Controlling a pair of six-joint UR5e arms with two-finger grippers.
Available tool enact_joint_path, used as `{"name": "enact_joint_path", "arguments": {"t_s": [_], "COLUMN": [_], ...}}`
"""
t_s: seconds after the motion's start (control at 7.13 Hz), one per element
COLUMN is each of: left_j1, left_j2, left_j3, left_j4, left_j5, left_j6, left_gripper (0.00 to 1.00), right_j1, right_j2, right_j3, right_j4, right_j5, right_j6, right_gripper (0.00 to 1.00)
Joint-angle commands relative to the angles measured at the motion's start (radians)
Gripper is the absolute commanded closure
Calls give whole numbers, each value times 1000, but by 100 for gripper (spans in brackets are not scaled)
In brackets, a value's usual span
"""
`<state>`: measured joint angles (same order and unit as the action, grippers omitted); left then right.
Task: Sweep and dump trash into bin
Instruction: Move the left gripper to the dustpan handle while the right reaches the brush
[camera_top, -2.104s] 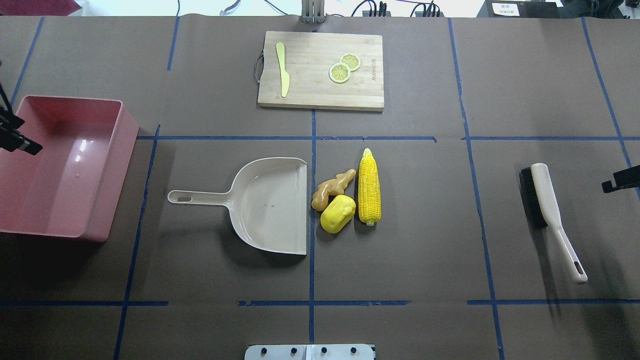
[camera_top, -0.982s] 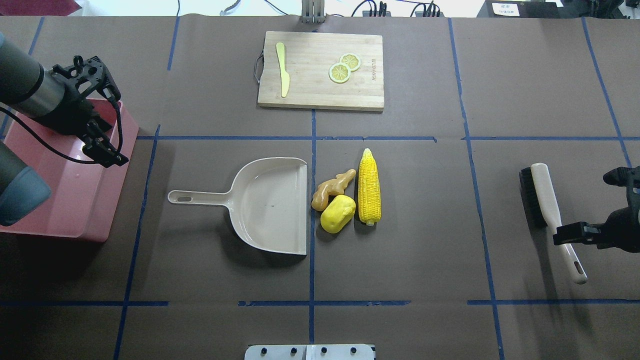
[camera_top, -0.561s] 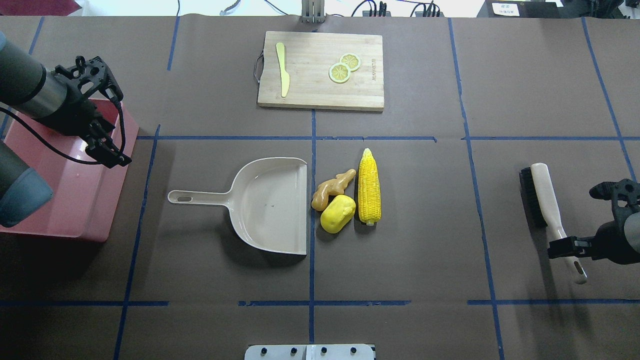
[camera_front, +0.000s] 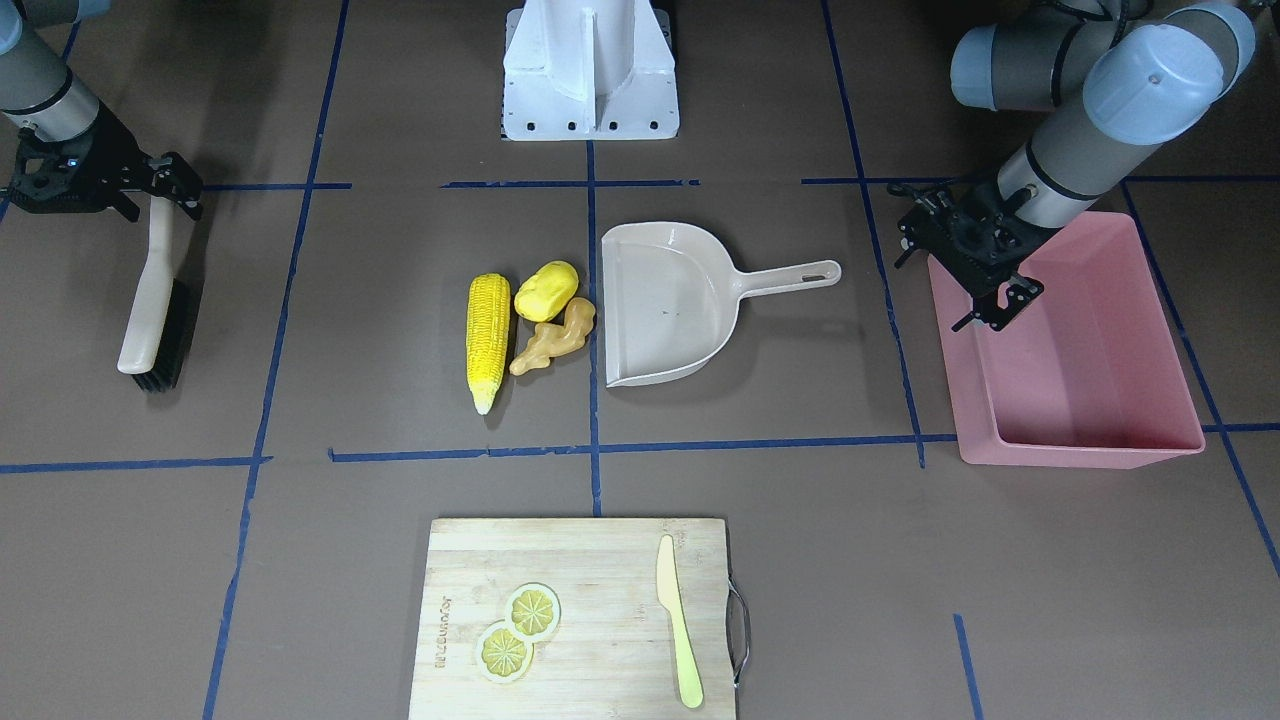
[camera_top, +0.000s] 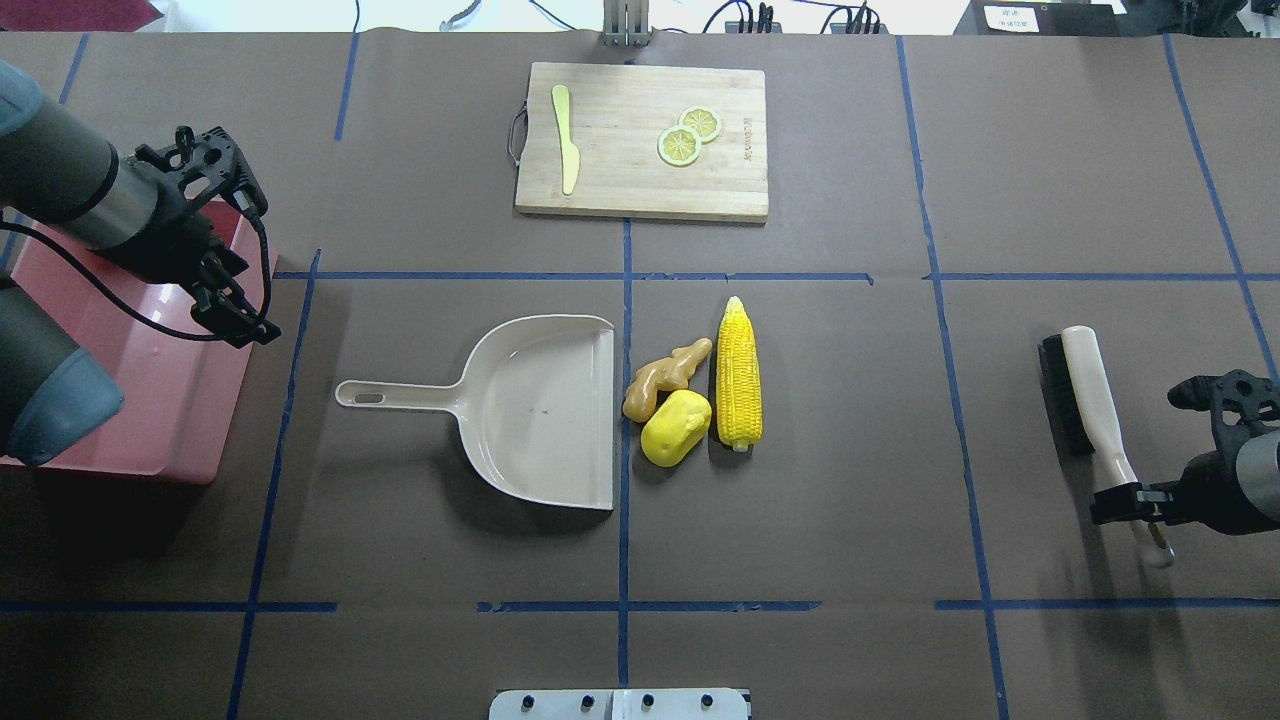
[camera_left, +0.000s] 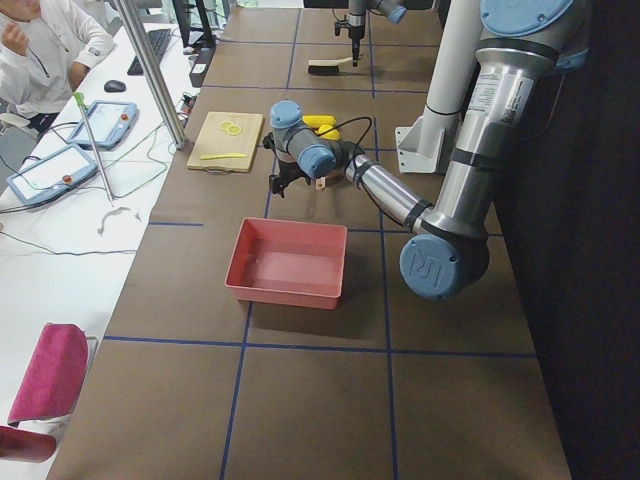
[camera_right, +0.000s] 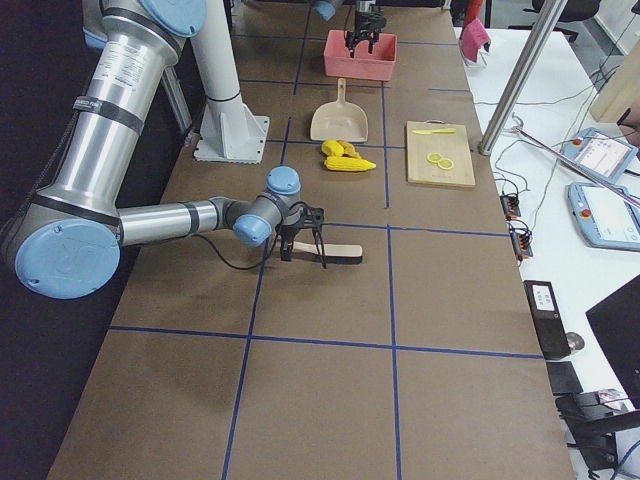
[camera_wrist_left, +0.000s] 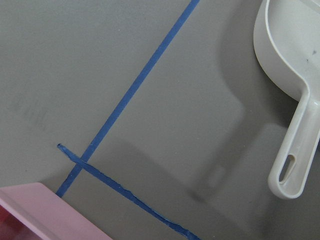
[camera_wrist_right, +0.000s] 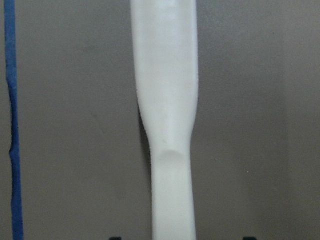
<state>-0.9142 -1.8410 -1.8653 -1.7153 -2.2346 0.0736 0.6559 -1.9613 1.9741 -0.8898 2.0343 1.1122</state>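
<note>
Trash: corn cob (camera_top: 738, 372), potato-like piece (camera_top: 675, 428) and ginger root (camera_top: 665, 377) lie bunched at the table's middle, just beside the open lip of the dustpan (camera_top: 540, 420); none is in the pan yet.
Bin (camera_top: 170, 400): pink tub at the table's left end, holding none of the trash.
Dustpan: mouth faces the trash, and the handle points toward the table's left end.
Brush (camera_top: 1095, 420): lies near the table's right end, its long axis running from the near edge to the far edge.
Right claw (camera_front: 155, 205): spread wide, one finger on each side of the brush handle, gripping nothing. It is the nearer arm to the brush, so closing across the handle is judged the coming move.
Left claw (camera_front: 997, 305): spread and empty, above the bin's wall on the dustpan side.
</note>
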Motion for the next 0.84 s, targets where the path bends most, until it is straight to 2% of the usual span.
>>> {"name": "enact_joint_path", "arguments": {"t_s": [0.0, 0.14, 0.42, 0.56, 0.7], "left_j1": [55, 63, 110, 165, 170], "left_j2": [-26, -49, -58, -64, -67], "left_j3": [0, -2, -11, -6, -9], "left_j4": [2, 3, 3, 5, 6], "left_j5": [80, 85, 93, 101, 101], "left_j6": [-6, -14, 0, 50, 154], "left_gripper": [0, 0, 0, 0, 0], "right_j1": [2, 5, -30, -60, -91], "right_j2": [-1, -4, 19, 42, 44], "right_j3": [6, 49, 103, 121, 138], "right_j4": [8, 6, -3, -5, -6], "right_j5": [1, 1, 0, -5, -29], "right_j6": [1, 1, 1, 1, 1], "right_gripper": [94, 100, 100, 100, 100]}}
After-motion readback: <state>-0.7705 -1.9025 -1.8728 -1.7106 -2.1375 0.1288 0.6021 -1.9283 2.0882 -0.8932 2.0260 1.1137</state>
